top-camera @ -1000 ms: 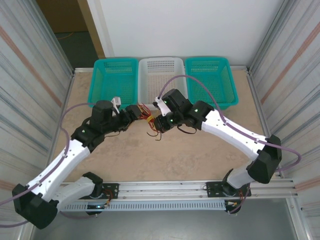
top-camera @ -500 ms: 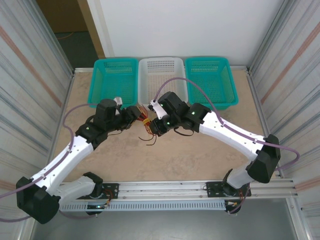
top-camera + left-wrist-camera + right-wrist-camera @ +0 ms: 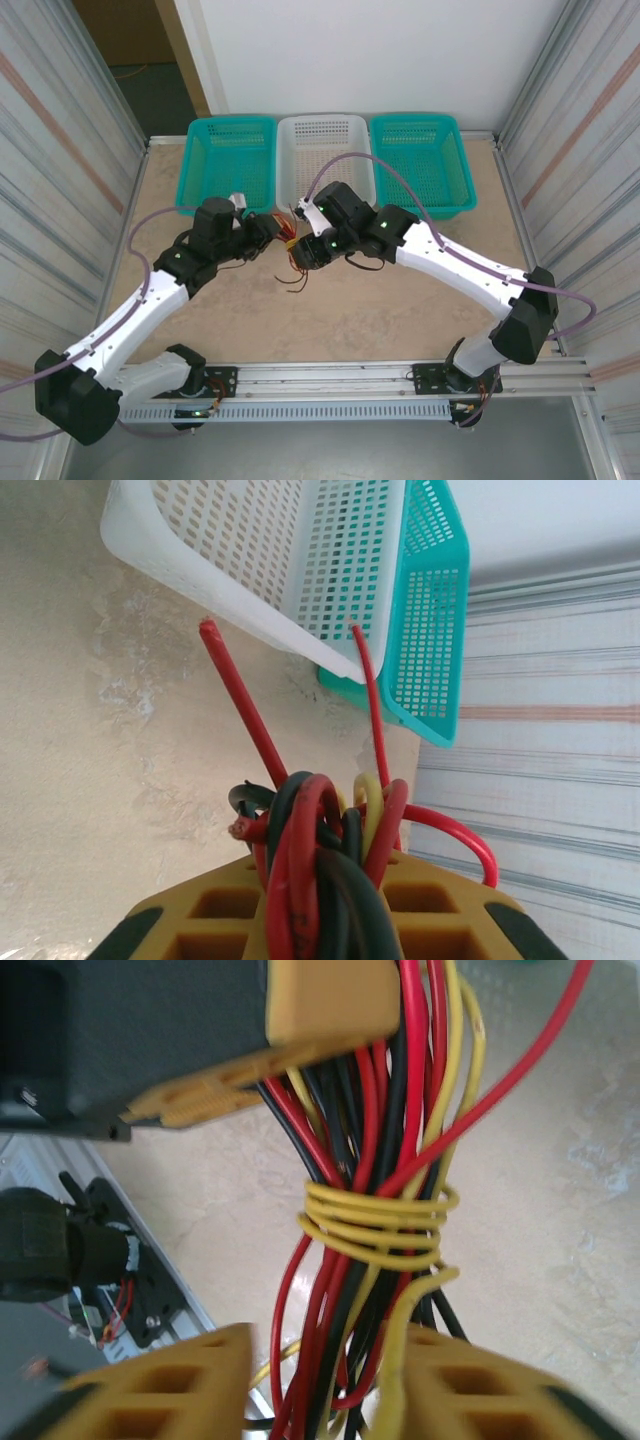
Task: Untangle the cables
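clamping the left claw (image 3: 272, 232) on the cables (image 3: 291, 245) – hanging between the two over the bench (image 3: 350, 310) near the white basket (image 3: 325, 150) – and holding the right claw (image 3: 303, 252) apart around the strands beside the yellow coil (image 3: 375, 1225), seemingly readying to tug that wrap free.

Quick headcount: three baskets toward 12 o'clock on the surface (image 3: 400, 310). Two are teal, the 11 o'clock teal basket (image 3: 228, 165) and the 1 o'clock teal basket (image 3: 420, 165), plus one white basket (image 3: 325, 150). Two arms, so a left end effector (image 3: 275, 228) and a right end effector (image 3: 303, 250). One knot of cables (image 3: 292, 243) in red, black and yellow, strands too tangled to count.
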Motion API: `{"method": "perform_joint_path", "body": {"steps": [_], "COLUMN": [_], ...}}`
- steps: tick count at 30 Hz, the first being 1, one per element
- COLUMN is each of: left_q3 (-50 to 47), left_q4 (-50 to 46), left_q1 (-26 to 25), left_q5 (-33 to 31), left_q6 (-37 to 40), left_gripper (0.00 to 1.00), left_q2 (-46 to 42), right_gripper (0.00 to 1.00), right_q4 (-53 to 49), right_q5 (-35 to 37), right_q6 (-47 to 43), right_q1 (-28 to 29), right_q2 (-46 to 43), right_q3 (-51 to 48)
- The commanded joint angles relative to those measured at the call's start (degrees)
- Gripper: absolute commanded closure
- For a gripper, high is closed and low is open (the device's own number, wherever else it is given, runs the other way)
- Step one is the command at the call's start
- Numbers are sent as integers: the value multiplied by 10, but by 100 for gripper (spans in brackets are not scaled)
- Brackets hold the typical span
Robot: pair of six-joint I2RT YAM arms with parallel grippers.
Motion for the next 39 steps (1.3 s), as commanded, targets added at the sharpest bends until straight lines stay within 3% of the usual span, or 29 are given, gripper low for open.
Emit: {"method": "perform_joint_path", "body": {"steps": [1, 6, 13, 21, 26, 28, 35, 39], "left_q3": [14, 31, 50, 54, 56, 60, 55, 60], "left_q4": [8, 24, 23, 24, 37, 50, 156, 232], "left_q1": [20, 38, 37, 36, 36, 36, 30, 23], "left_q5": [12, 49, 69, 79, 93, 116, 222, 249], "left_q6": [23, 49, 67, 67, 65, 77, 62, 25], "left_gripper": [100, 100, 100, 100, 100, 100, 100, 100], "left_q2": [5, 28, 38, 44, 50, 57, 76, 77], "right_gripper": [32, 27, 32, 68, 86, 98, 100, 100], "right_q4": [13, 23, 19, -12, -23, -26, 2, 97], "right_q5": [31, 47, 3, 1, 3, 11, -104, -179], "right_q6": [12, 49, 55, 55, 51, 51, 67, 114], "right_q1": [-11, -37, -51, -58, -60, -71, -161, -203], "right_q2": [-38, -63, -40, -15, -12, -18, -25, -45], "right_q3": [5, -7, 28, 54, 55, 55, 53, -16]}}
